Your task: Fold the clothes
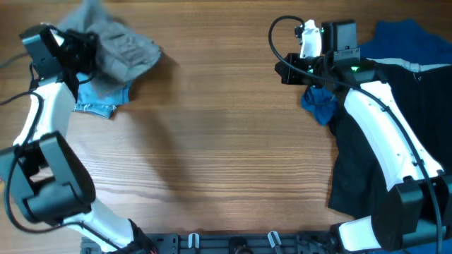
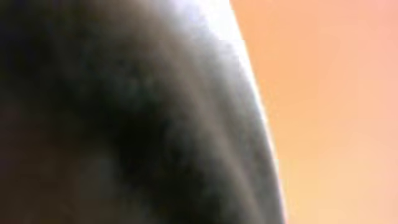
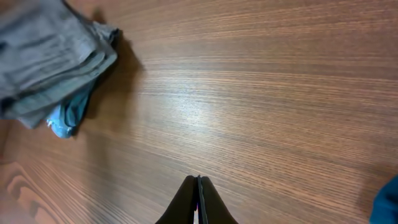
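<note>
The grey shorts [image 1: 120, 48] lie bunched at the table's far left, on top of a light-blue denim piece [image 1: 99, 95]. One part of them is lifted up at my left gripper [image 1: 79, 49]. Grey cloth [image 2: 124, 112] fills the left wrist view and hides the fingers. The grip looks shut on the shorts. My right gripper [image 3: 199, 182] is shut and empty, high over bare wood. In the overhead view it [image 1: 284, 70] is a little right of the middle. The right wrist view also shows the shorts [image 3: 50, 56] and the denim [image 3: 65, 118].
A royal-blue piece [image 1: 321, 104] lies under the right arm, and more blue cloth [image 1: 409, 39] is at the far right corner. A black garment [image 1: 360, 162] covers the right side of the wooden table [image 1: 226, 155]. A blue edge [image 3: 388, 202] shows in the right wrist view.
</note>
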{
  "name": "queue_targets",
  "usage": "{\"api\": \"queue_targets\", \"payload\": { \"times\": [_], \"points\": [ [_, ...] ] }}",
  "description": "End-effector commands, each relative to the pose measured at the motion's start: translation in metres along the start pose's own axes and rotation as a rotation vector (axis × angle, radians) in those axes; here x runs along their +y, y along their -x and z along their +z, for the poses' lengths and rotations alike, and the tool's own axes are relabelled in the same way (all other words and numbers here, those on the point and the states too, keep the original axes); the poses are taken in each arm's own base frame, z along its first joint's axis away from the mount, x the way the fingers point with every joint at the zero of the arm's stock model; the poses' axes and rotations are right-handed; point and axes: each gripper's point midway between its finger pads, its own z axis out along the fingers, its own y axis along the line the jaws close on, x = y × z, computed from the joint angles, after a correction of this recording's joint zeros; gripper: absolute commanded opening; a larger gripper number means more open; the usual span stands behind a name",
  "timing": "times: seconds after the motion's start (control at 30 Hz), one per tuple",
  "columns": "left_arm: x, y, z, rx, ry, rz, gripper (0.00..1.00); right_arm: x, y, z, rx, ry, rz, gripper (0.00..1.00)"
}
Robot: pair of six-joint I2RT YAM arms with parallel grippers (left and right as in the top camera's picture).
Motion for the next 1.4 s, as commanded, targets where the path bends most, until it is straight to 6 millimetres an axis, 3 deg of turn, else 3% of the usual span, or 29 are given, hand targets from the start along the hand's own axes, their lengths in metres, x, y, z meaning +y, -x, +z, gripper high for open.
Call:
{"api": "queue_targets", "payload": {
  "times": [0.0, 0.1, 0.17, 0.2, 0.23, 0.3, 0.37, 0.4, 0.43, 0.5, 0.53, 0.6, 0.67, 0.73, 0.83, 0.9, 0.93, 0.97, 1.03, 1.07, 1.1, 1.13, 1.17, 1.2, 1.23, 1.27, 1.3, 1.37],
  "points": [
    [0.075, 0.029, 0.007, -0.145, 0.253, -0.039, 0.04, 0.003, 0.0, 0.002, 0.005, 0.016, 0.057, 0.05],
    [0.091, 0.048, -0.003, -0.165, 0.288, 0.032, 0.08, 0.003, 0.0, 0.002, 0.005, 0.016, 0.057, 0.05],
    [0.105, 0.048, -0.009, -0.149, 0.33, 0.008, 0.87, 0.001, 0.001, 0.002, -0.001, 0.008, 0.055, 0.05],
    [0.11, 0.047, -0.011, -0.139, 0.343, 0.003, 1.0, -0.002, 0.002, 0.002, -0.006, -0.011, 0.055, 0.05],
    [0.109, 0.038, -0.013, -0.064, 0.324, 0.062, 1.0, -0.006, 0.003, 0.002, -0.012, -0.034, 0.055, 0.05],
    [0.103, 0.029, -0.042, 0.035, 0.303, 0.064, 1.0, -0.009, 0.004, 0.002, -0.018, -0.053, 0.056, 0.05],
    [0.088, 0.033, -0.074, 0.036, 0.285, 0.04, 1.0, -0.01, 0.003, 0.002, -0.013, -0.054, 0.058, 0.05],
    [0.067, 0.038, -0.096, 0.019, 0.243, 0.114, 0.98, -0.01, 0.002, 0.002, -0.012, -0.054, 0.059, 0.05],
    [0.05, 0.042, -0.112, -0.011, 0.218, 0.191, 0.84, -0.01, 0.002, 0.002, -0.011, -0.055, 0.059, 0.05],
    [0.026, 0.048, -0.133, -0.07, 0.2, 0.315, 0.1, -0.01, 0.002, 0.002, -0.011, -0.055, 0.059, 0.05],
    [0.025, 0.047, -0.132, -0.074, 0.203, 0.321, 0.04, -0.01, 0.002, 0.002, -0.012, -0.055, 0.059, 0.05],
    [0.037, 0.042, -0.113, -0.052, 0.246, 0.36, 0.04, -0.01, 0.002, 0.002, -0.012, -0.056, 0.059, 0.05],
    [0.071, 0.038, -0.077, -0.033, 0.352, 0.374, 0.04, -0.01, 0.002, 0.002, -0.013, -0.059, 0.059, 0.05],
    [0.134, 0.032, -0.037, 0.004, 0.502, 0.354, 0.07, -0.011, 0.002, 0.002, -0.012, -0.06, 0.059, 0.05],
    [0.21, 0.005, -0.003, 0.126, 0.593, 0.264, 0.13, -0.015, 0.003, 0.001, -0.019, -0.083, 0.059, 0.05],
    [0.218, -0.009, 0.001, 0.202, 0.547, 0.211, 0.16, -0.017, 0.004, 0.001, -0.024, -0.099, 0.059, 0.04],
    [0.204, -0.006, -0.002, 0.206, 0.491, 0.206, 0.19, -0.017, 0.004, 0.001, -0.024, -0.099, 0.059, 0.04],
    [0.174, 0.0, -0.009, 0.203, 0.395, 0.207, 0.24, -0.017, 0.003, 0.001, -0.022, -0.099, 0.059, 0.04],
    [0.117, 0.017, -0.036, 0.164, 0.284, 0.265, 0.24, -0.017, 0.004, -0.002, -0.026, -0.102, 0.058, 0.04],
    [0.098, 0.023, -0.049, 0.138, 0.263, 0.3, 0.25, -0.017, 0.005, -0.004, -0.034, -0.11, 0.055, 0.04],
    [0.07, 0.03, -0.07, 0.099, 0.231, 0.349, 0.26, -0.016, 0.009, -0.011, -0.056, -0.124, 0.047, 0.04],
    [0.024, 0.035, -0.109, 0.031, 0.174, 0.442, 0.28, -0.015, 0.015, -0.021, -0.09, -0.145, 0.035, 0.04],
    [-0.003, 0.036, -0.136, -0.017, 0.14, 0.49, 0.31, -0.015, 0.021, -0.031, -0.125, -0.167, 0.019, 0.04],
    [-0.037, 0.031, -0.178, -0.085, 0.094, 0.559, 0.33, -0.009, 0.029, -0.049, -0.177, -0.183, -0.044, 0.04],
    [-0.057, 0.021, -0.211, -0.127, 0.067, 0.598, 0.53, -0.001, 0.035, -0.064, -0.214, -0.183, -0.112, 0.06],
    [-0.07, 0.008, -0.241, -0.155, 0.05, 0.658, 0.61, 0.006, 0.038, -0.077, -0.242, -0.181, -0.164, 0.08],
    [-0.078, -0.011, -0.272, -0.169, 0.049, 0.774, 0.66, 0.018, 0.042, -0.097, -0.289, -0.176, -0.227, 0.09],
    [-0.078, -0.049, -0.311, -0.145, 0.064, 1.009, 0.65, 0.034, 0.041, -0.131, -0.354, -0.164, -0.265, 0.09]
  ]
}}
